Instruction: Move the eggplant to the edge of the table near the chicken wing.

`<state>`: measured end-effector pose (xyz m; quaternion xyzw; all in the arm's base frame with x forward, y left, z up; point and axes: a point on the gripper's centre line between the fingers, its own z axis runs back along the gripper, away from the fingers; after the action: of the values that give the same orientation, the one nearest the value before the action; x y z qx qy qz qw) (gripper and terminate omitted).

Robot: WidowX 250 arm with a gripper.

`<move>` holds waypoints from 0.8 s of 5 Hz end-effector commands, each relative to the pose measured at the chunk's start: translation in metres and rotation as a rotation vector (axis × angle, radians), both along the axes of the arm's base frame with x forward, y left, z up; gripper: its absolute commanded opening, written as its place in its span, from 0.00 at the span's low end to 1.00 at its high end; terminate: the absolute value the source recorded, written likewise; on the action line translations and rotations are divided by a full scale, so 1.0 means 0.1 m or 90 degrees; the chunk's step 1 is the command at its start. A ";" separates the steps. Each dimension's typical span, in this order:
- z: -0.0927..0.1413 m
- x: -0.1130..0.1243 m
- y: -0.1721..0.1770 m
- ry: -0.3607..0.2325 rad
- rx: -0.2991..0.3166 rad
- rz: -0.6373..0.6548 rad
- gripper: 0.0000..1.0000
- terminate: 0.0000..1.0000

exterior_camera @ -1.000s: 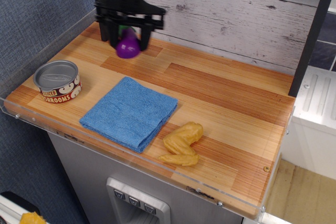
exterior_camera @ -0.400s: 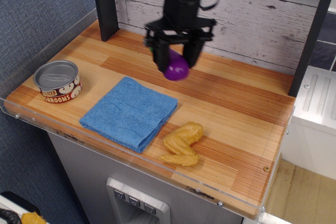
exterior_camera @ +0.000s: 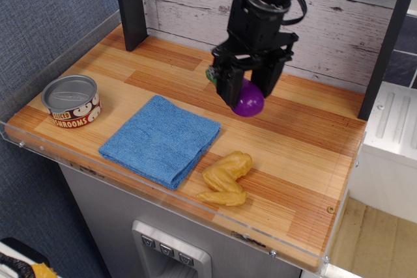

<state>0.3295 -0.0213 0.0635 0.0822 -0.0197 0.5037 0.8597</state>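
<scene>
My gripper (exterior_camera: 249, 89) is shut on the purple eggplant (exterior_camera: 249, 101), whose lower half shows between the black fingers and whose green cap peeks out at the left. It hangs above the striped wooden table (exterior_camera: 306, 135), right of centre. The golden-yellow chicken wing (exterior_camera: 226, 178) lies near the front edge, below and slightly left of the eggplant. I cannot tell whether the eggplant touches the tabletop.
A folded blue cloth (exterior_camera: 161, 139) lies left of the chicken wing. A mushroom can (exterior_camera: 71, 101) stands at the front left. A black post (exterior_camera: 129, 6) rises at the back left, with a grey plank wall behind. A clear plastic rim (exterior_camera: 215, 221) runs along the front edge.
My gripper has carried the eggplant from the back left corner to the right, past the table's middle, and somewhat toward the front.
</scene>
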 end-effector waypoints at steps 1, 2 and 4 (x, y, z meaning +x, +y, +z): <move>-0.02 0.10 -0.51 -0.051 -0.038 -0.027 0.00 0.00; -0.15 0.06 -0.71 -0.066 -0.043 -0.076 0.00 0.00; -0.30 0.04 -0.91 -0.077 -0.068 -0.146 0.00 0.00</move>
<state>0.3280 -0.1071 0.0224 0.0109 -0.0398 0.4123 0.9101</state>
